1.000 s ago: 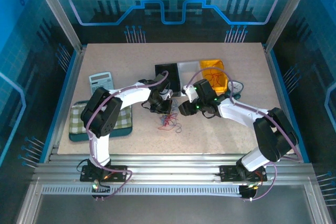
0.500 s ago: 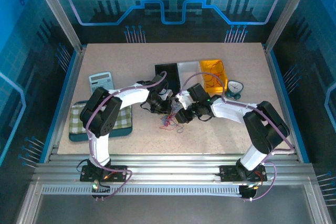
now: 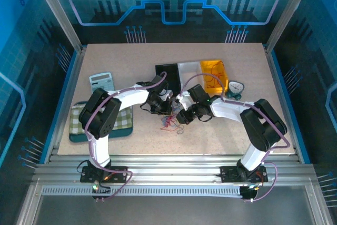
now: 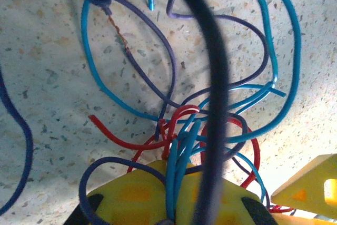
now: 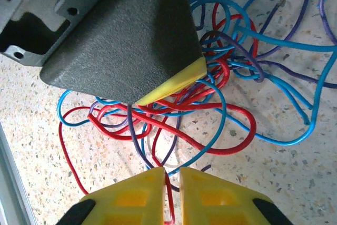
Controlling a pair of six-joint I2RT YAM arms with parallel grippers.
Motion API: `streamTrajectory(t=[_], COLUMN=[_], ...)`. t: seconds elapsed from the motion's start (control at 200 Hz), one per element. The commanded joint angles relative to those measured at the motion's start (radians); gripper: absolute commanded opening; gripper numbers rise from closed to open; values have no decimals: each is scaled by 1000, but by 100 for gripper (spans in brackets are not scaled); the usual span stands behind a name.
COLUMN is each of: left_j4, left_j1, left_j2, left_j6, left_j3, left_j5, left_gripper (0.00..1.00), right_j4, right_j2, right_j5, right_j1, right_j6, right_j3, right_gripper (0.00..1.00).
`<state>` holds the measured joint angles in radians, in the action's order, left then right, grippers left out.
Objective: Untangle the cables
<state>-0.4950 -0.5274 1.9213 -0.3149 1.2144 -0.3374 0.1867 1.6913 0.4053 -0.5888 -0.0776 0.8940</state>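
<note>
The cables lie as a tangle of thin red, blue and purple wires on the speckled table, between my two grippers. My left gripper sits at the tangle's upper left. In the left wrist view it is shut on a few blue strands, with red loops just beyond the fingertips. My right gripper presses in from the right. Its yellow fingers stand almost together with a red cable running through the narrow gap. The left gripper's dark body hangs over the tangle.
Black, clear and yellow bins stand in a row behind the grippers. A small teal object sits right of them. A calculator and a green checked cloth lie at the left.
My right gripper moved a little lower at the tangle, and its jaws closed around a red cable. The left gripper stayed shut in place.
</note>
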Motion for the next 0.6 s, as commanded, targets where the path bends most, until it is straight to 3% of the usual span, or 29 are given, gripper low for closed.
streamTrajectory(t=[0.0,0.12,0.26,0.415,0.596], left_j4=[-6,-9,-14,-19,-25], left_j1=[4,6,8,13,22], left_j2=[-33,-31,-31,-30,-25], left_j6=[-7,-8,-14,-26,-37], left_j3=[-13,-12,-11,-13,-19], left_j5=[-8,-5,13,29,41], left_gripper=[0,0,0,0,0], right_j4=[11,-5,-47,-92,-97], right_j2=[22,10,-21,-76,-142], right_j5=[14,-5,-41,-96,-242], right_j1=[-2,13,60,159,283], right_j6=[3,-17,-71,-157,-261], right_j3=[32,20,-9,-88,-156], right_gripper=[8,0,0,0,0])
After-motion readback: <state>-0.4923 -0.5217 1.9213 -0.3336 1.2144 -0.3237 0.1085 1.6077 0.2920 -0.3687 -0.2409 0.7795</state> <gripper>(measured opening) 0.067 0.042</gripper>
